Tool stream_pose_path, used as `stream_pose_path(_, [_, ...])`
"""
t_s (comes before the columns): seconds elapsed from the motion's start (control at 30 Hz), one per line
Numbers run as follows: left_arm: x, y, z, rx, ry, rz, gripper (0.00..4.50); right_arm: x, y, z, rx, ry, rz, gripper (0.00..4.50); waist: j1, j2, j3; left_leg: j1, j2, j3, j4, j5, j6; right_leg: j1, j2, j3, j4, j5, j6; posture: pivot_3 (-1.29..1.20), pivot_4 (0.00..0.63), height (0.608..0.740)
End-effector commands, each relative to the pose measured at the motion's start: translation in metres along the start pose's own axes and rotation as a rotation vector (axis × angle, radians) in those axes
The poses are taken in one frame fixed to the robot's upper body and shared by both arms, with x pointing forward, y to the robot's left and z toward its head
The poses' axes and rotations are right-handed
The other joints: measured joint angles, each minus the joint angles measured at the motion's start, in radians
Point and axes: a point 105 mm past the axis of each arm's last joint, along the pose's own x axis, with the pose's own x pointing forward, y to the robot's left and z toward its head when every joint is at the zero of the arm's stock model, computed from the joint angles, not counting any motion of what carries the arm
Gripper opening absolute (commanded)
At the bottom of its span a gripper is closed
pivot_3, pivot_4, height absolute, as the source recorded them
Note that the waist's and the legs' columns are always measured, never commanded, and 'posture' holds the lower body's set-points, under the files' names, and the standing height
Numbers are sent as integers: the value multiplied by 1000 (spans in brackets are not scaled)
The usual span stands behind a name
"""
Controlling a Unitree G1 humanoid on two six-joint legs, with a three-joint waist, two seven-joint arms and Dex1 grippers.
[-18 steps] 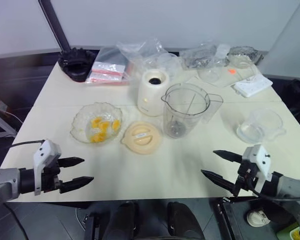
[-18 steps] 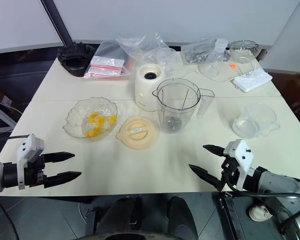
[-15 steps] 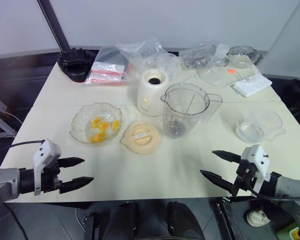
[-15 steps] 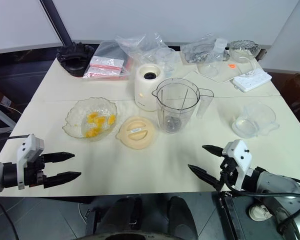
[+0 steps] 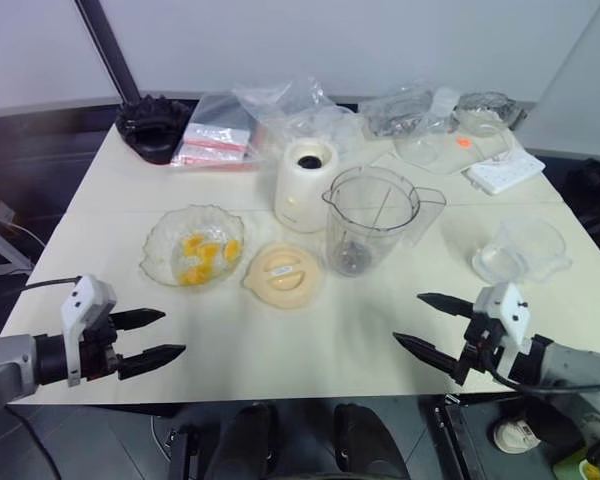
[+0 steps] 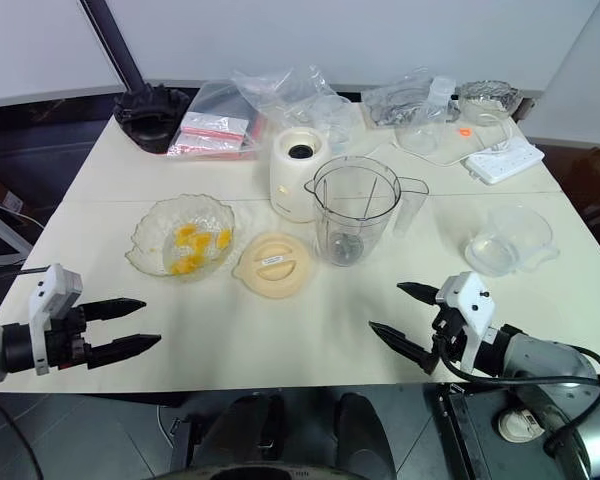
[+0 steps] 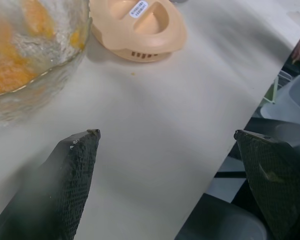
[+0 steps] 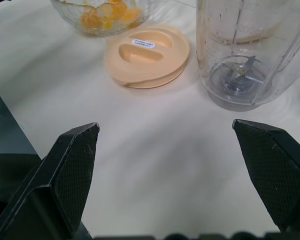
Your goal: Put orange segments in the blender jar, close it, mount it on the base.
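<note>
Barely anything has moved: your left gripper [image 5: 160,336] and right gripper [image 5: 420,322] hang released, so fetch orange segments [image 5: 204,257] from the scalloped bowl [image 5: 160,243] for the empty blender jar [image 5: 368,220].

Orange segments [image 5: 202,257]: several glossy yellow-orange chunks, heaped inside a scalloped clear glass bowl [image 5: 160,245] on the cream table [image 5: 280,350].

Blender jar [image 5: 370,220]: tall clear plastic, handle and spout, metal blade at bottom; upright, empty, uncovered.

Base [image 5: 305,185]: cream-white cylinder, dark top socket; upright, just behind the jar.
</note>
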Motion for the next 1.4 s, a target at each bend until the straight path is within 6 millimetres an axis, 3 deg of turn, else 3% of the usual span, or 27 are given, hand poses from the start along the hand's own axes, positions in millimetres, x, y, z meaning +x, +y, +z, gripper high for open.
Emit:
stream_pose_path(0.03, [-2, 0, 9, 31, -34, 15, 4500, 2, 1, 6, -31, -22, 1, 4484, 0, 0, 0, 0, 0, 0, 0, 0, 0, 0, 0, 0, 0, 0, 0, 0, 150, 740])
stream_pose_path(0.17, [-2, 2, 9, 28, -36, 21, 4500, 1, 1, 6, -33, -23, -2, 4484, 0, 0, 0, 0, 0, 0, 0, 0, 0, 0, 0, 0, 0, 0, 0, 0, 150, 740])
stream_pose_path(0.3, [-5, 18, 14, 40, -8, 86, 4500, 2, 3, 9, -40, -28, -3, 4484, 2, 0, 0, 0, 0, 0, 0, 0, 0, 0, 0, 0, 0, 0, 0, 0, 150, 740])
stream_pose_path(0.47, [-13, 48, 52, 22, -36, 159, 4500, 2, 10, 34, -47, -86, 53, 4484, 1, 0, 0, 0, 1, 0, 1, 0, 0, 0, 0, -3, 0, 0, 0, 0, 150, 740])
stream_pose_path(0.57, [-12, 78, 90, 160, -12, 193, 4500, 11, 20, 62, -92, -157, 111, 4484, 1, -1, 1, 0, 1, 0, 2, 0, 0, 0, 0, -4, 0, 1, 0, 0, 150, 740])
stream_pose_path(0.67, [7, 105, 102, 374, 104, 188, 4500, 23, 29, 75, -134, -180, 147, 4484, 3, -1, 1, -1, 1, 0, 2, 0, 1, 0, 0, -8, 0, 1, -1, 0, 150, 740])
stream_pose_path(0.8, [37, 139, 101, 545, 250, 195, 4500, 38, 35, 81, -169, -164, 144, 4484, 5, -2, 1, -2, 0, 0, 2, 0, 1, 0, 0, -9, -1, 2, -2, 0, 150, 740])
stream_pose_path(0.87, [52, 146, 97, 579, 292, 169, 4500, 43, 42, 81, -164, -155, 150, 4484, 4, -3, 1, -4, 0, 0, 3, 0, 1, -1, 0, -10, -1, 2, -1, 0, 150, 740])
stream_pose_path(1.07, [85, 150, 91, 585, 299, 153, 4500, 49, 50, 78, -123, -174, 115, 4484, 0, -7, 1, -18, 0, 0, 8, 0, 3, -14, 1, -11, 1, 10, 12, 0, 150, 740])
stream_pose_path(1.2, [101, 150, 85, 588, 308, 166, 4500, 51, 50, 76, -102, -191, 58, 4484, 2, -8, 1, -19, -1, 0, 9, 0, 3, -13, 2, -12, 2, 11, 13, 0, 150, 740])
stream_pose_path(1.4, [109, 151, 75, 541, 298, 189, 4500, 55, 58, 76, -73, -213, 28, 4484, 1, -8, 1, -18, -1, -3, 16, -1, 6, -9, 4, -15, 4, 12, 14, 0, 150, 740])
